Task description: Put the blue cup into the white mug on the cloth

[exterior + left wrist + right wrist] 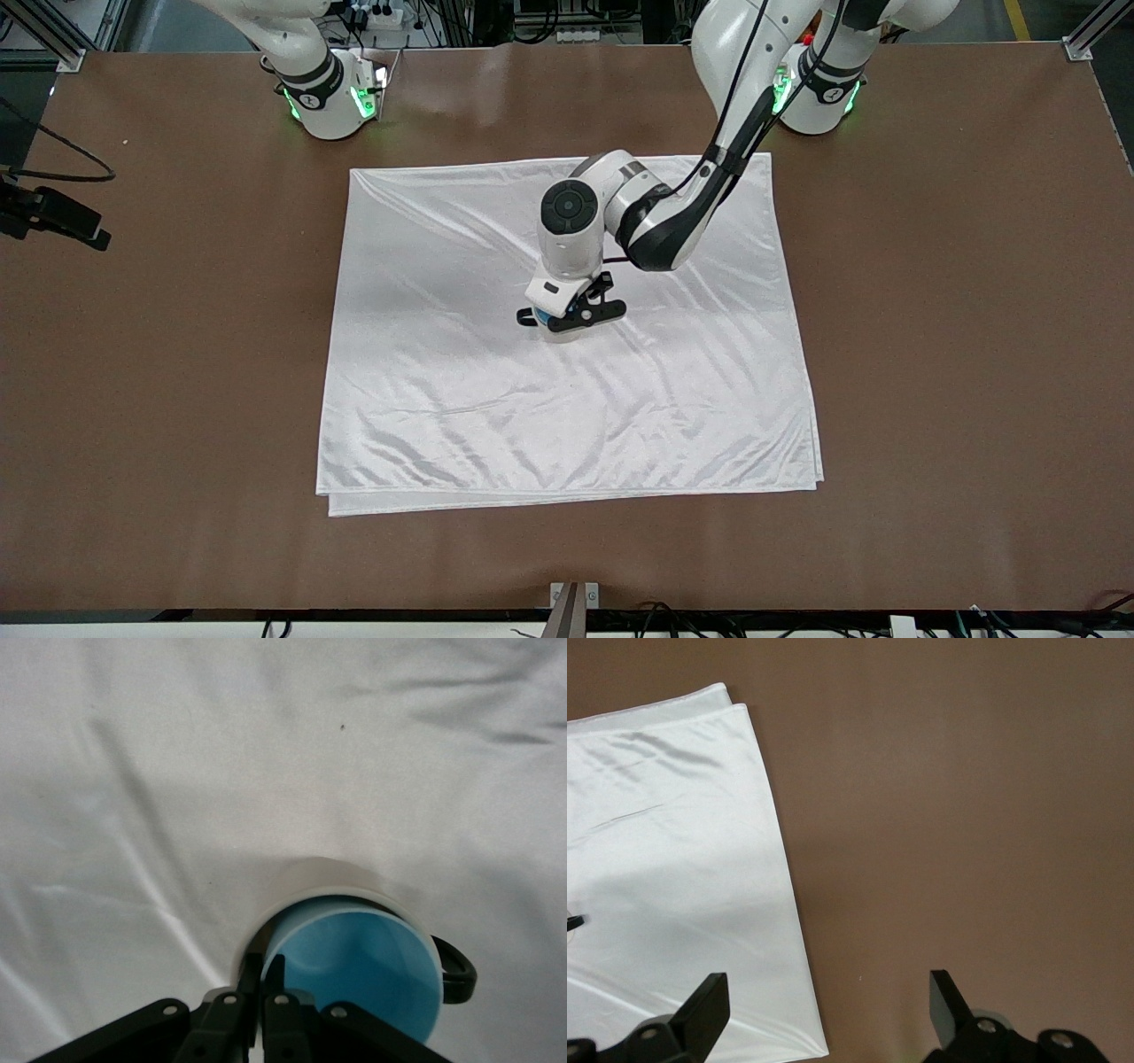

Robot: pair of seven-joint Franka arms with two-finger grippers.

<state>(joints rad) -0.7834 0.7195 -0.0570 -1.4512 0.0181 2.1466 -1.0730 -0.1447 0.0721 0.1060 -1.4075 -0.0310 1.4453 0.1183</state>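
Nesting blue cup (359,974) inside white mug (301,881)

One blue cup (363,970), one white mug (306,879) with a single dark handle, and one cloth (496,416) folded in layers lie on one desk (957,372). Two robot arms are present, each carrying one gripper: left gripper (257,992), right gripper (828,1001).

Left gripper (551,321) low over cloth (443,399)

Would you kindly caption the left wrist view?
Left tool pinching the blue cup nested inside the white mug on cloth.
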